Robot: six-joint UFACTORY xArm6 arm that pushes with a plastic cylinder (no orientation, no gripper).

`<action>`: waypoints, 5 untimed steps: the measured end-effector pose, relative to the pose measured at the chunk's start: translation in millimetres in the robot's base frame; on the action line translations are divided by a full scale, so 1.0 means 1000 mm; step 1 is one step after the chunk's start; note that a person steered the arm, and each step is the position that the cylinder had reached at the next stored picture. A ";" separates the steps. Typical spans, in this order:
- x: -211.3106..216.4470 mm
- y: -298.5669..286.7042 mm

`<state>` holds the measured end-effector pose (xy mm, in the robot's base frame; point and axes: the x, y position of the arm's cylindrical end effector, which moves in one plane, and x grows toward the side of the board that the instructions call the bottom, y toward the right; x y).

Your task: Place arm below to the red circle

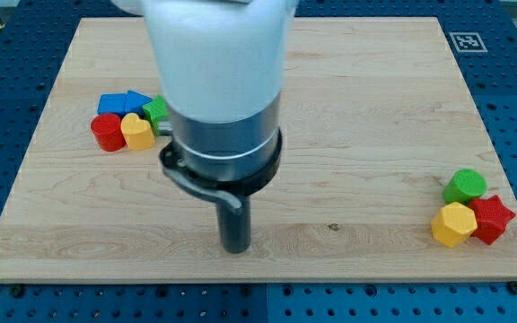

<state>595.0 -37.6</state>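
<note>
My tip (pixel 235 248) on wooden board (pixel 366 108), lower centre of frame, touching no block; plain rod, grasping nothing. Red circle (pixel 108 133) at left of frame, up-left of tip, well apart. Touching it: yellow block (pixel 136 132), with blue blocks (pixel 119 102) and green block (pixel 157 110) behind. Lower right cluster: green circle (pixel 465 186), yellow hexagon (pixel 454 223), red star (pixel 493 218).

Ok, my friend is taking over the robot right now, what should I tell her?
My tip is down on the board, near the view's bottom middle, touching no block.
The red circle sits in the cluster at the view's left, beside the yellow block, with blue blocks and a green block behind.
Done: nothing yet.
Left: slide the tip left to just below the red circle.
</note>
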 end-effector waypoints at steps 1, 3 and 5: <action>0.022 -0.021; 0.024 -0.055; -0.008 -0.129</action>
<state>586.6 -166.7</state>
